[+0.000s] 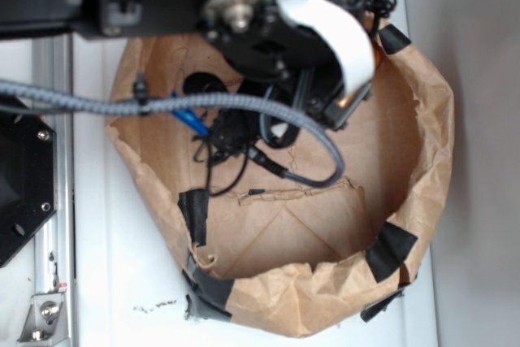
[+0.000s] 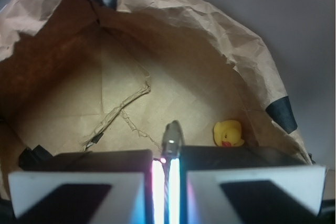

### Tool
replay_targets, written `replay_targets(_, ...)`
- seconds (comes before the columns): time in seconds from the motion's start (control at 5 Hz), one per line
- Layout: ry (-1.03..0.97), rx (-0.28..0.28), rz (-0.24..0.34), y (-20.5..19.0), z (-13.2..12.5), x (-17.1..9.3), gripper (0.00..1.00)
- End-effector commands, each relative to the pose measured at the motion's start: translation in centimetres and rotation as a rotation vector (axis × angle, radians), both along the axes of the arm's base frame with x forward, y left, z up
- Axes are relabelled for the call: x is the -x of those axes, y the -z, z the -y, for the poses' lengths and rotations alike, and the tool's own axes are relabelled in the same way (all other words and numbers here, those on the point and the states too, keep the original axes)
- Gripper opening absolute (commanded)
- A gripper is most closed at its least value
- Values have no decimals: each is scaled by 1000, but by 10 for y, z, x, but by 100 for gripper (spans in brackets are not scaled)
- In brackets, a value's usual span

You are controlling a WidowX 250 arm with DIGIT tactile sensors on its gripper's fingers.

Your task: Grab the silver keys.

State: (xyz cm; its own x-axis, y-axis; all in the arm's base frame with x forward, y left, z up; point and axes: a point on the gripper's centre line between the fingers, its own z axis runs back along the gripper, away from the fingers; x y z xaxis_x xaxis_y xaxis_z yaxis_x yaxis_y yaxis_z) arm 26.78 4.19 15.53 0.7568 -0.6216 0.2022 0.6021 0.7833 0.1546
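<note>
Exterior view, arm: the robot arm hangs high over a brown paper bag that stands on the white worktop; a grey cable crosses in front of it.
Exterior view, jaws: hidden under the arm's own body, so this view does not show how they stand.
Exterior view, silver keys: not visible; the bare part of the bag floor shows no keys, and the part under the arm is covered.
Wrist view, jaws: close together, with only a narrow bright slit between them.
Wrist view, metal piece: a small grey metal piece stands up just at the far end of the slit. It may be one of the silver keys, but it is too small to say, and I cannot tell if the jaws grip it.
Wrist view, duck: a yellow duck sits just beyond the jaws, a little to their right, near the bag wall.
Wrist view, floor: ahead of the jaws and to their left only creased paper with a torn fold.
Step in hand: probably the lift after the grasp.
How to do it well: lift slowly and straight up, and watch whether metal comes with the jaws. If nothing comes, I would open wide, centre the slit over the bunch, and go down until the tips nearly touch the paper.
Risk: thin rings slip easily from a shallow pinch, and a drift to the right may catch the duck.
</note>
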Motion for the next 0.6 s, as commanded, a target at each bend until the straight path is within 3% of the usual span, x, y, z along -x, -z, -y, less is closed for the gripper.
replay_targets(0.0, -11, -61, 22, -10, 4, -6, 0)
replay_targets(0.4, 1, -83, 25, -4, 9, -5, 0)
